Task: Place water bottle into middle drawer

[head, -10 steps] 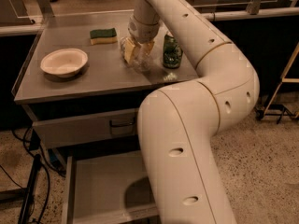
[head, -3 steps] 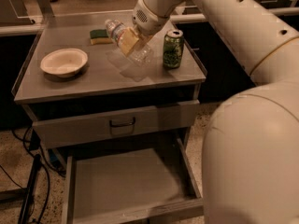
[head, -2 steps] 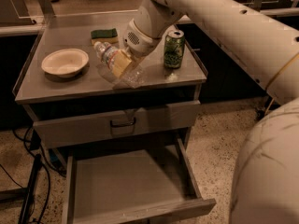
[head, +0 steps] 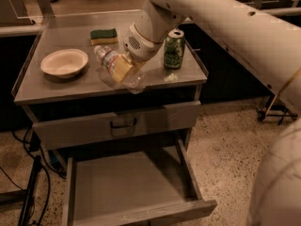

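The clear ribbed water bottle [head: 109, 60] is tilted, cap up and to the left, held in my gripper [head: 123, 69] above the front part of the countertop. The gripper's yellowish fingers [head: 121, 67] are closed on the bottle's middle. The white arm reaches in from the upper right. The middle drawer [head: 127, 187] is pulled out below the cabinet, a wide shallow grey metal tray with a bare bottom. It lies lower and nearer than the bottle. The top drawer with a black handle [head: 123, 123] is closed.
A green drink can [head: 173, 49] stands at the counter's right. A white bowl [head: 64, 62] sits at the left and a green and yellow sponge [head: 104, 36] at the back. Cables [head: 28, 192] lie on the floor to the left.
My gripper has lifted the bottle off the counter near the can and carried it left and forward toward the counter's front edge. The bottle now tilts more.
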Tool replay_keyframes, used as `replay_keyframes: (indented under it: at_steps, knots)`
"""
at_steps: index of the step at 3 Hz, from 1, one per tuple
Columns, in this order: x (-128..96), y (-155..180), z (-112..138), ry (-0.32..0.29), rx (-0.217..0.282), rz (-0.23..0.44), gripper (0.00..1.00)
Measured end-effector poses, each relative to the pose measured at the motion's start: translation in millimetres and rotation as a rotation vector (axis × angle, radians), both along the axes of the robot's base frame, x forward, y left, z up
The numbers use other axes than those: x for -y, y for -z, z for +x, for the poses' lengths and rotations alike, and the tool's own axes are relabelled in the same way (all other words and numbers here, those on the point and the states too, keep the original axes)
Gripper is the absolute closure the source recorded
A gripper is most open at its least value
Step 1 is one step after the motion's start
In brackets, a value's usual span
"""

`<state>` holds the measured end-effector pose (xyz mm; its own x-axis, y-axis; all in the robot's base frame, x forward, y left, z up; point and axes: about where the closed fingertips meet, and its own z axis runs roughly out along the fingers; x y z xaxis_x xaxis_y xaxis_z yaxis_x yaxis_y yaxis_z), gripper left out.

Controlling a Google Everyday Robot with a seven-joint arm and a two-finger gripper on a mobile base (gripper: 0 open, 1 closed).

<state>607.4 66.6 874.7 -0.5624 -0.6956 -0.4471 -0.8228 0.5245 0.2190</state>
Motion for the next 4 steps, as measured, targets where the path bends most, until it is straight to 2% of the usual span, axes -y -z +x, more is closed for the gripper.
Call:
replay_keyframes:
  at_steps: [1, 2, 3, 4]
  knots:
    - [6.9, 3.5, -54.4, 0.045, -0.040, 0.010, 1.00]
    - [9.6, 11.2, -84.9, 0.073, -0.083, 0.028, 1.00]
    - [9.6, 11.2, -84.9, 0.073, -0.083, 0.028, 1.00]
    - [8.7, 36.3, -95.2, 0.087, -0.138, 0.018, 1.00]
